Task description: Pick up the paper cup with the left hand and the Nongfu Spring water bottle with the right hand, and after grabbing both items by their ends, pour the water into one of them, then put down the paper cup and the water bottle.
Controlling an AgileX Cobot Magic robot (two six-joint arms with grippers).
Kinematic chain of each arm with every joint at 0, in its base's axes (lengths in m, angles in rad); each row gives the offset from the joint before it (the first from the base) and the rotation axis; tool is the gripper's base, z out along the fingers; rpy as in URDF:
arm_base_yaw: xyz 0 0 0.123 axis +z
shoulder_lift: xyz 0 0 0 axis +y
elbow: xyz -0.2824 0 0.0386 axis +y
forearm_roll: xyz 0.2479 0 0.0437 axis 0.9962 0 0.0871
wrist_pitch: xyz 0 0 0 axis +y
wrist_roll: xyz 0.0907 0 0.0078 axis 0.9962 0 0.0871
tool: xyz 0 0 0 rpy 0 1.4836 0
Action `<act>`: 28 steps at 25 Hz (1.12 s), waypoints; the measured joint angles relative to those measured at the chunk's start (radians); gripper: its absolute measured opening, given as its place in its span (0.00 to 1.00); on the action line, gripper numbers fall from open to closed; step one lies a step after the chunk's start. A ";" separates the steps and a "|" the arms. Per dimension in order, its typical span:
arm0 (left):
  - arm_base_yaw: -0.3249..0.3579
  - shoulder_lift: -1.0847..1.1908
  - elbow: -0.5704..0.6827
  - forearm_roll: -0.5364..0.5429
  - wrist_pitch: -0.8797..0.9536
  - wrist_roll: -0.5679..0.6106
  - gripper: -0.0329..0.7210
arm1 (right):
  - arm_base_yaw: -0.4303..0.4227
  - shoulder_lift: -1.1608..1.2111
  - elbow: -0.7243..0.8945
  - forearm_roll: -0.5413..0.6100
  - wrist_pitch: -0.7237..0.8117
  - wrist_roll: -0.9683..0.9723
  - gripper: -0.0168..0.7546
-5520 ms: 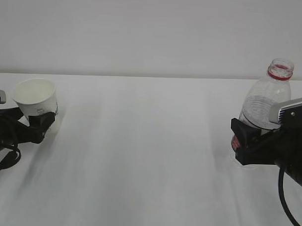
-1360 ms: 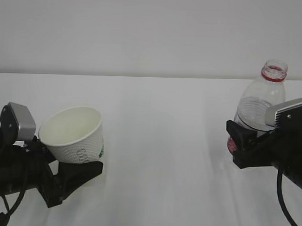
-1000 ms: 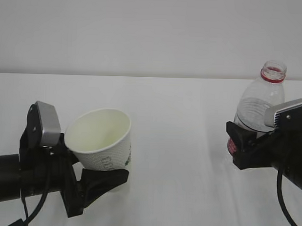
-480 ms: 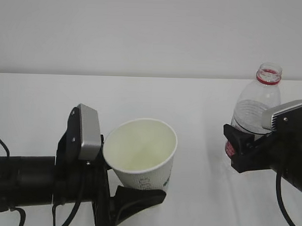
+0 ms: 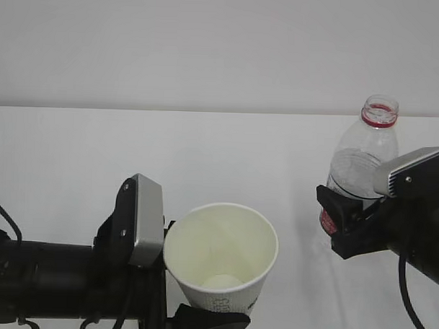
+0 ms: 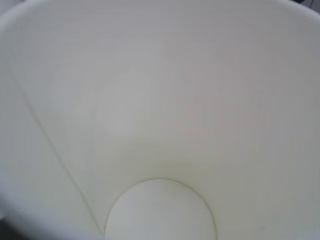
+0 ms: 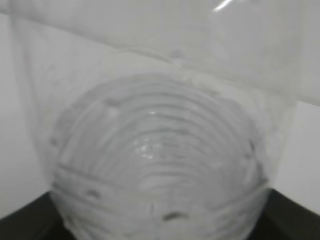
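White tapered paper cup [image 5: 221,255] sat clamped low in the left hand's [image 5: 129,277] jaws, mouth up to receive; the clear ribbed Nongfu Spring water bottle [image 5: 360,169] stood gripped at its label by the right hand [image 5: 361,227], above the worktop [image 5: 220,157]. Left wrist: cup interior [image 6: 160,120] empty. Right wrist: bottle [image 7: 160,165] filled the view, apparently holding water.

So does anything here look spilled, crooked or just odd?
Nothing spilled or damaged. The water bottle has no cap and leans slightly right in the right jaws; the paper cup, in the left jaws, looks dry and empty.
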 joint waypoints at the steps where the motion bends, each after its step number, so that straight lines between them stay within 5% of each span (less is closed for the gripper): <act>1: 0.000 0.000 0.000 0.002 0.007 0.012 0.79 | 0.000 0.000 0.000 -0.003 0.000 0.000 0.69; 13: 0.000 0.000 0.000 0.004 0.041 0.057 0.79 | 0.000 0.000 0.000 -0.062 0.002 0.000 0.69; 28: 0.000 0.000 0.000 0.006 0.041 0.058 0.78 | 0.000 0.004 -0.129 -0.290 0.072 -0.001 0.69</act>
